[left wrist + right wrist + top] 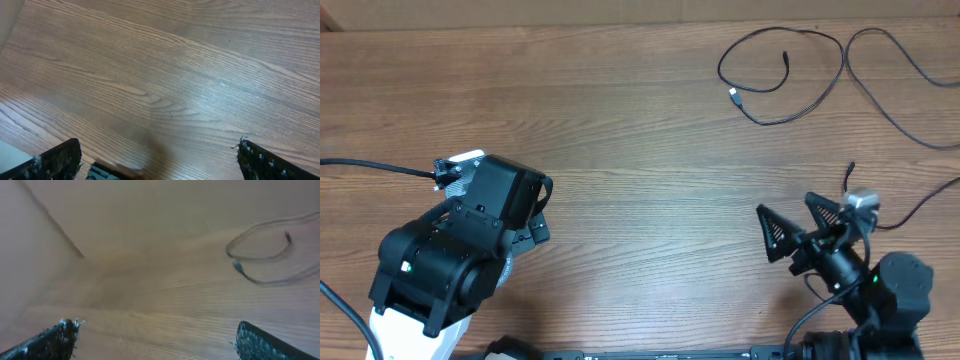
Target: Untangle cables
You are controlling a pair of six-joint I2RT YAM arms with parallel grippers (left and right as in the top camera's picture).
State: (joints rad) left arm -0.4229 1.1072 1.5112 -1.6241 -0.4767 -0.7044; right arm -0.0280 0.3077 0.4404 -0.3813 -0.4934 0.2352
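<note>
A wooden surface (640, 130) seen from above, with a robot arm at each near corner. The cables (841, 60) – thin black cords – lay loosely looped at the far right of the surface, one of them right beside the right gripper. One cord formed a wide oval loop with a small silver plug (733, 96) at its near left end and a dark plug tip (786, 57) resting inside the loop. A second cord trailed from beside that loop toward the right edge.

The left gripper (542, 212) hovered over bare wood at the near left, its jaws spread wide and holding nothing. In its wrist view wood grain and part of a black object showed between the two black fingertips (60, 162).

The right gripper (788, 208) sat at the near right – jaws also spread wide and empty – pointing toward the far side. Its wrist view was blurred, yet the looped cord and silver plug showed ahead at the upper right, untouched.
</note>
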